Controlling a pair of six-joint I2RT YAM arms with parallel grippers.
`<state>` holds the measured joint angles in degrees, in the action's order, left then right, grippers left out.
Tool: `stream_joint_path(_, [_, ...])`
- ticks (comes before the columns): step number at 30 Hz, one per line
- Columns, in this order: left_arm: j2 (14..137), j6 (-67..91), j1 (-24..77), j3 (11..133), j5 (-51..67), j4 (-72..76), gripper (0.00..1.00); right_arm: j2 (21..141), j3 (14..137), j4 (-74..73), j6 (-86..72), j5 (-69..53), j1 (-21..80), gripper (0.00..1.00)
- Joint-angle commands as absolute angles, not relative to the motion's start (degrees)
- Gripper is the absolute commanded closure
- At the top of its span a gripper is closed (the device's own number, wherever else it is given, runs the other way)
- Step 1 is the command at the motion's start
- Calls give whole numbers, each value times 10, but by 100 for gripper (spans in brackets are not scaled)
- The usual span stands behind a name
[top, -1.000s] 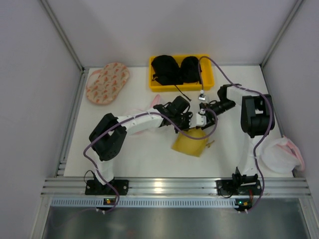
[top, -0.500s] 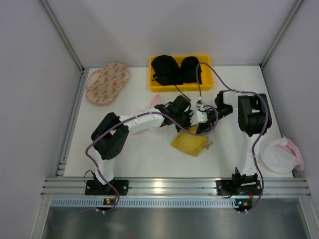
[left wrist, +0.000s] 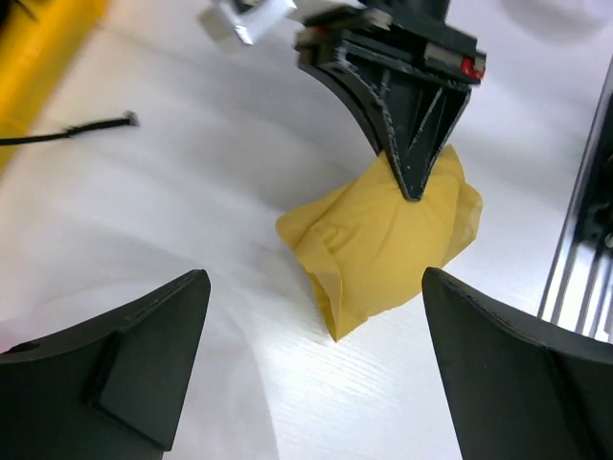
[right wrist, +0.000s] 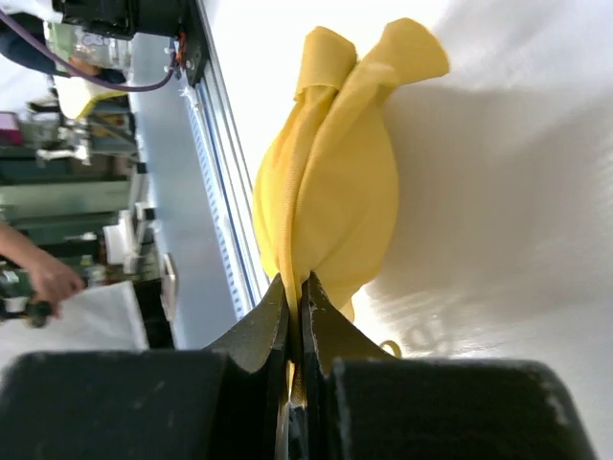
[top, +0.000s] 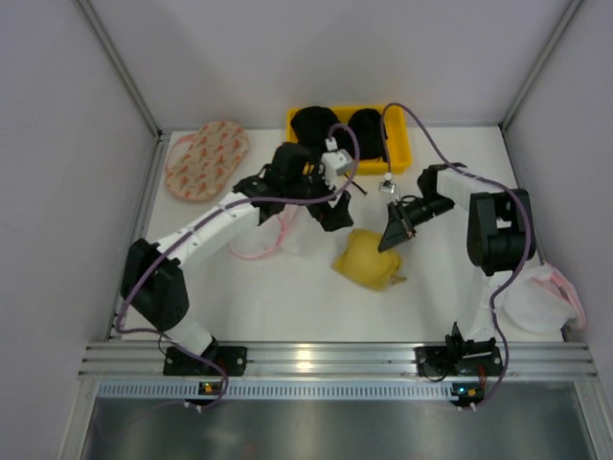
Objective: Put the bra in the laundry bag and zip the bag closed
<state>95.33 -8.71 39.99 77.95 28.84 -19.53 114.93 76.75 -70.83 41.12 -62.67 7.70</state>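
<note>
While the top view merely puts the bra [top: 369, 264] at 6 o'clock from the yellow bin [top: 407, 153], the right wrist view shows the right gripper [right wrist: 295, 285] clamped on its fold; the left gripper [left wrist: 314, 280], seen from its wrist, gapes empty.
</note>
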Motion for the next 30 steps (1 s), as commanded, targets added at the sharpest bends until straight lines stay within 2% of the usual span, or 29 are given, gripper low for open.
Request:
stream_joint_path(1, [873, -2, 366, 770, 383, -178, 2, 1074, 804, -749, 474, -663, 81, 100])
stream_joint_path(7, [827, -11, 364, 773, 417, -207, 2, 1028, 882, -849, 556, -629, 103, 100])
stream_joint_path(14, [813, -18, 364, 775, 458, -216, 2, 948, 912, -856, 593, -563, 198, 100])
stream_joint_path(22, [773, -28, 363, 709, 501, -216, 2, 889, 918, -806, 541, -526, 293, 100])
stream_joint_path(30, [762, -11, 366, 653, 555, -214, 4, 878, 944, -764, 476, -515, 332, 100])
